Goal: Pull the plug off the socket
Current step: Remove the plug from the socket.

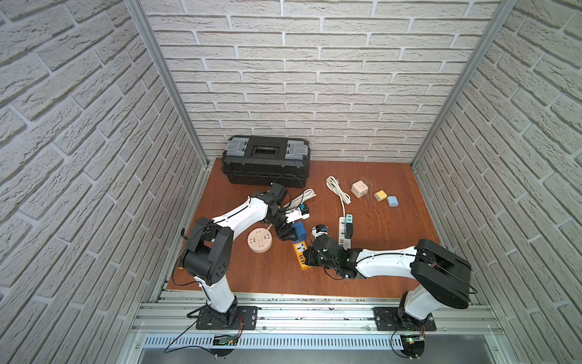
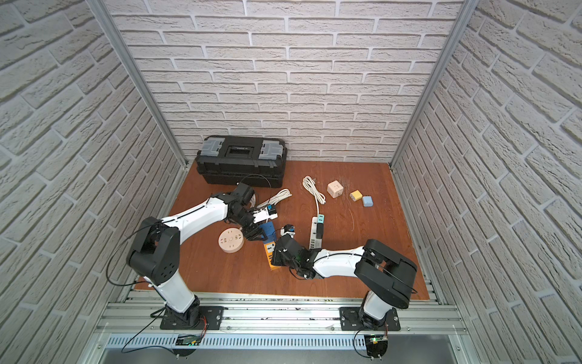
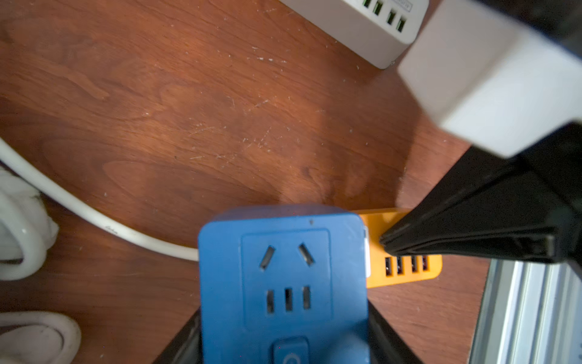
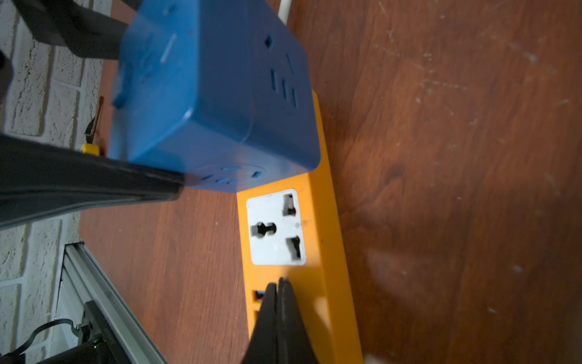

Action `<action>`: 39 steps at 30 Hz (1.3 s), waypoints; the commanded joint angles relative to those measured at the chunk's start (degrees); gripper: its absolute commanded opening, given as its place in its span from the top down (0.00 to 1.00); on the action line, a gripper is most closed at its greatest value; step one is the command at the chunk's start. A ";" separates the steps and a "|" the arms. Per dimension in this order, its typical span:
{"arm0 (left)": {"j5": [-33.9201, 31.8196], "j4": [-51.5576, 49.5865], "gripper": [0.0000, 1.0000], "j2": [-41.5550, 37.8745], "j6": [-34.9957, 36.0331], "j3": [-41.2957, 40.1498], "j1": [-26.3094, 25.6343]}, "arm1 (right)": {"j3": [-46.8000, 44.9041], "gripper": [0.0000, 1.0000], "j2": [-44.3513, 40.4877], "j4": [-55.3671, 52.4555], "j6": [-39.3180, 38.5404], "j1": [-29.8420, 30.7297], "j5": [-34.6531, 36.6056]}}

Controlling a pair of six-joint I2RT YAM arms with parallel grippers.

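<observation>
The plug is a blue cube with sockets on its faces, sitting tilted on the far end of the orange socket strip. Its pins are hidden. My left gripper is shut on the blue plug, with one black finger on each side. My right gripper is shut with nothing in it, and its tips press on the orange strip near the USB ports. In the left wrist view the right gripper rests on the strip.
A round beige socket lies left of the strip and a white power strip with chargers lies to its right. A black toolbox stands at the back. White cables, a beige cube and two small adapters lie behind.
</observation>
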 commanded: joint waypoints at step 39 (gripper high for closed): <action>-10.48 7.29 1.00 -4.86 -2.11 -5.66 -1.17 | -0.70 0.97 4.06 -8.37 3.22 1.89 4.83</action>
